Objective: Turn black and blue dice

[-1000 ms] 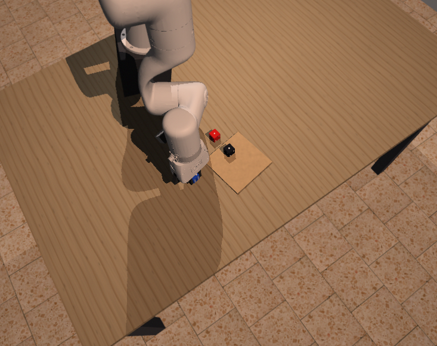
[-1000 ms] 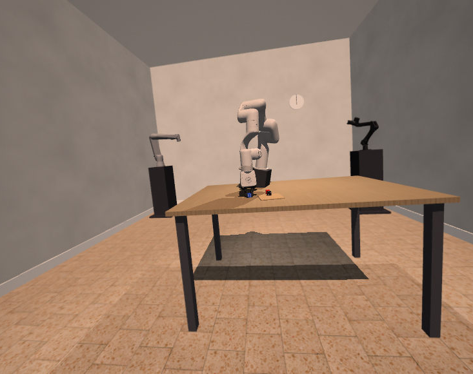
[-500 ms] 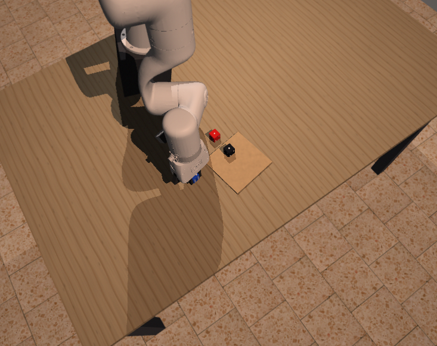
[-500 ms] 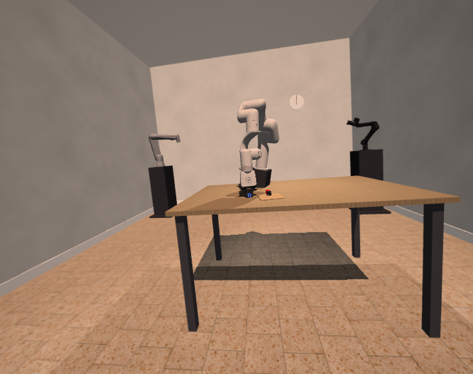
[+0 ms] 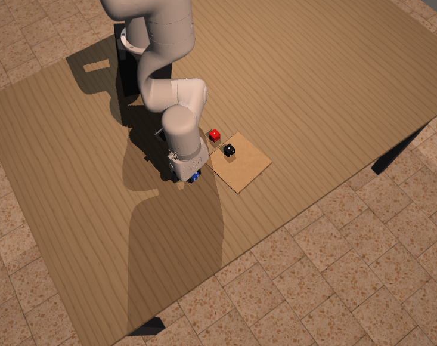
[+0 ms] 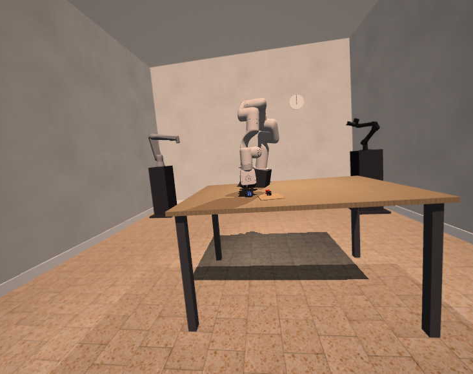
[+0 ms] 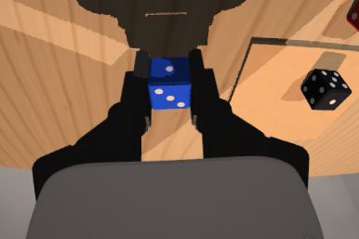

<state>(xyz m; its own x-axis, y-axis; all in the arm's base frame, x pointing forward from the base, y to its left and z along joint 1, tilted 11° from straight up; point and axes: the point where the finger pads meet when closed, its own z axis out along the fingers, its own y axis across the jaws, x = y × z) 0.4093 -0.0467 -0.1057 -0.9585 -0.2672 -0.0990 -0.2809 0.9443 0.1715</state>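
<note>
My gripper (image 5: 194, 177) (image 7: 169, 66) is shut on the blue die (image 5: 195, 175) (image 6: 249, 193) (image 7: 170, 96), with one finger at each side. The blue die is on or just above the table, left of the mat (image 5: 241, 178) (image 6: 273, 197) (image 7: 265, 113) in the top view. Its upper face appears to show 3; a shaded side shows 1. The black die (image 5: 229, 150) (image 6: 269, 193) (image 7: 326, 89) sits on the mat near its upper-left edge, with 1 on top. The red die (image 5: 214, 135) (image 7: 354, 17) is on the table just off the mat, with one pip on top.
The wooden table (image 5: 315, 72) (image 6: 341, 190) carries the arm's black base block (image 5: 127, 76) at the back. The arm's shadow covers the table around the gripper. Two other small arms (image 6: 159, 151) (image 6: 372, 132) stand on pedestals behind, away from the table.
</note>
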